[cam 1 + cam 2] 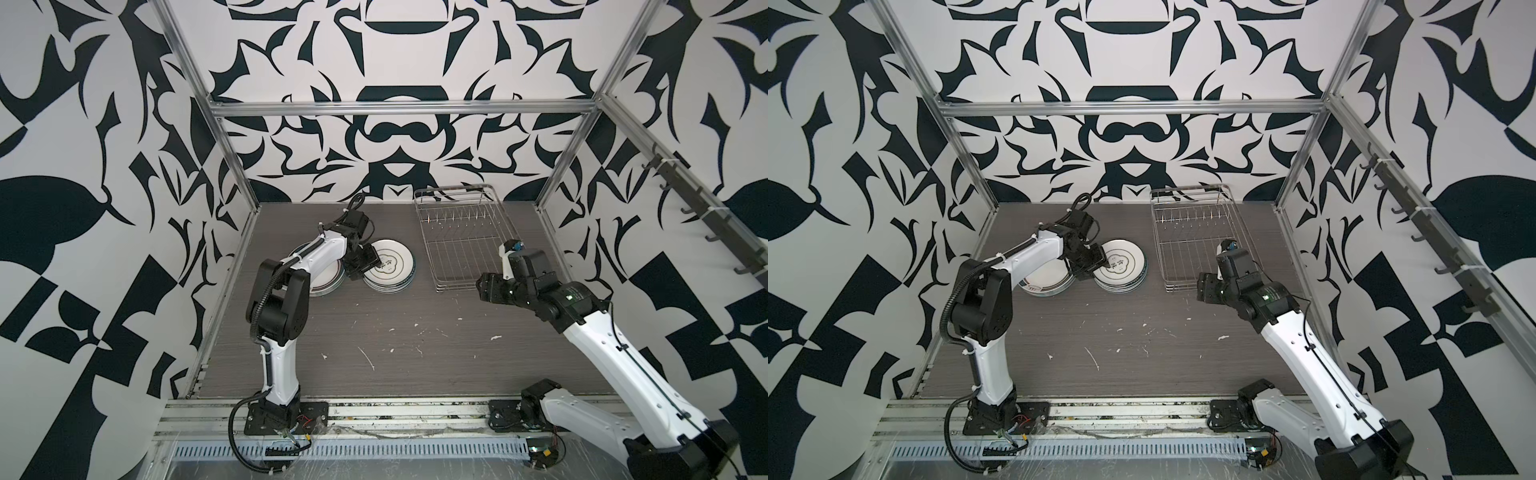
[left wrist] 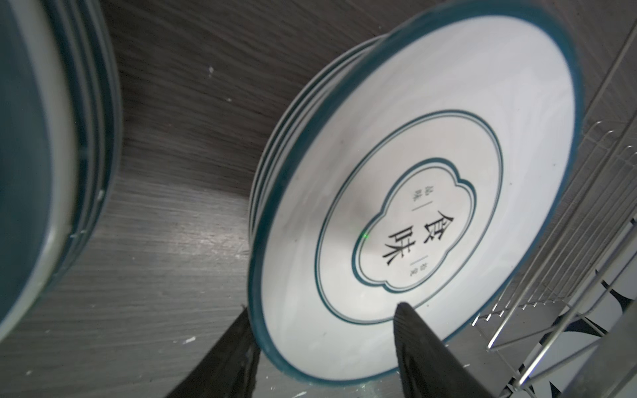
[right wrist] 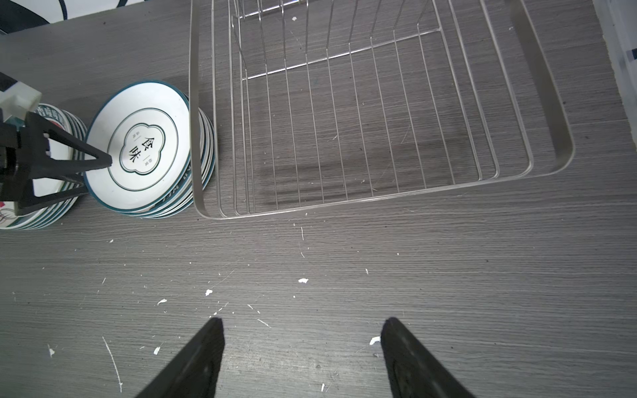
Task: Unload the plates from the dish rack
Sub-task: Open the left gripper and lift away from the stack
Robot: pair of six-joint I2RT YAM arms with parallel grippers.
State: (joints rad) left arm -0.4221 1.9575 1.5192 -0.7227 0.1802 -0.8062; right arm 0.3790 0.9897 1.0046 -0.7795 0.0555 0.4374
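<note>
Across the grey table [image 1: 374,353], one dish rack [image 1: 426,241], right of centre, stands empty. Two stacks of plates [image 1: 395,262] sit just left of it, too nested to count. Likely stiff, weighty, slick and breakable, they are best pinched at the rim. The left gripper [image 2: 322,306] straddles the top plate's rim, its hold unclear. The right gripper [image 3: 301,320] hangs wide open, empty.

I saw glossy white ceramic plates [image 2: 448,103] with teal rims, a shiny silver wire dish rack [image 3: 548,100], and a matt grey wood-grain worktop [image 3: 344,258] flecked with white.
</note>
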